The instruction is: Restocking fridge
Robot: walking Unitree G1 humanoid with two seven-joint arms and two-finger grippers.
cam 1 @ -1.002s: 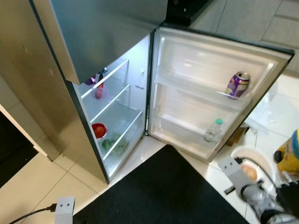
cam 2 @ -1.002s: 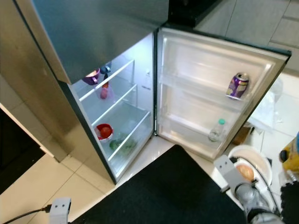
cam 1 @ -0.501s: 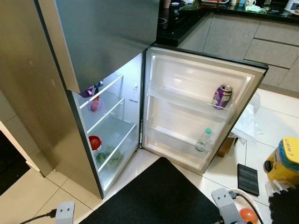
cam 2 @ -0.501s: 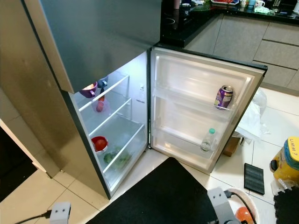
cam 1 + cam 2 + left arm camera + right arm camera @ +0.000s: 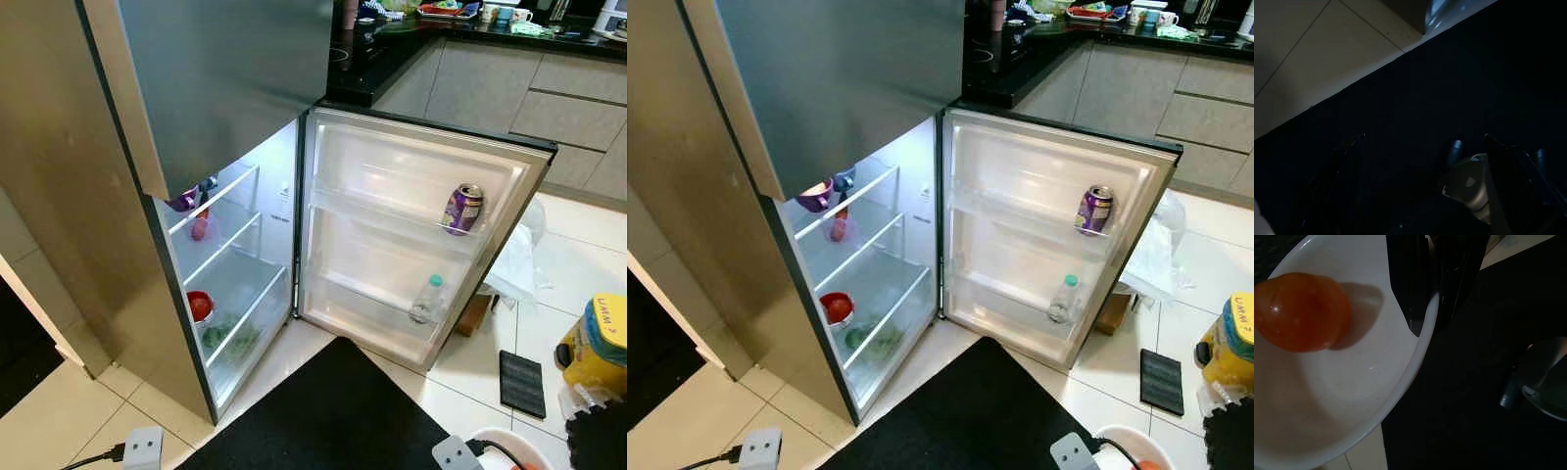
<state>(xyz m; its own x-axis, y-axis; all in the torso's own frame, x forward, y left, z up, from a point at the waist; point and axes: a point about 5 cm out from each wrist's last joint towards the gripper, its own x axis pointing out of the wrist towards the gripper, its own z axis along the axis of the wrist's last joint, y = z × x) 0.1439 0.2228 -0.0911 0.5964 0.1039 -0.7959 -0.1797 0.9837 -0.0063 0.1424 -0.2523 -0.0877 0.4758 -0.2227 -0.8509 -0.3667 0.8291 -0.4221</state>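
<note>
Pale tiled floor (image 5: 59,411) carrying a black mat (image 5: 333,416) before the open fridge, a yellow jug (image 5: 598,343) and dark flat pad (image 5: 521,383) at right, door shelf (image 5: 392,211) carrying a purple can (image 5: 462,209), lower door shelf (image 5: 372,299) carrying a clear bottle (image 5: 425,300)

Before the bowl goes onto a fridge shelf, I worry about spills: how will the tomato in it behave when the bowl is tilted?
The tomato looks round and smooth, lying loose in the white bowl, so it would probably roll toward the low side. The right gripper pinches the rim on one edge, so the bowl may sag. Its skin likely bruises easily.

"UMM" on yellow container (image 5: 594,343)
</note>
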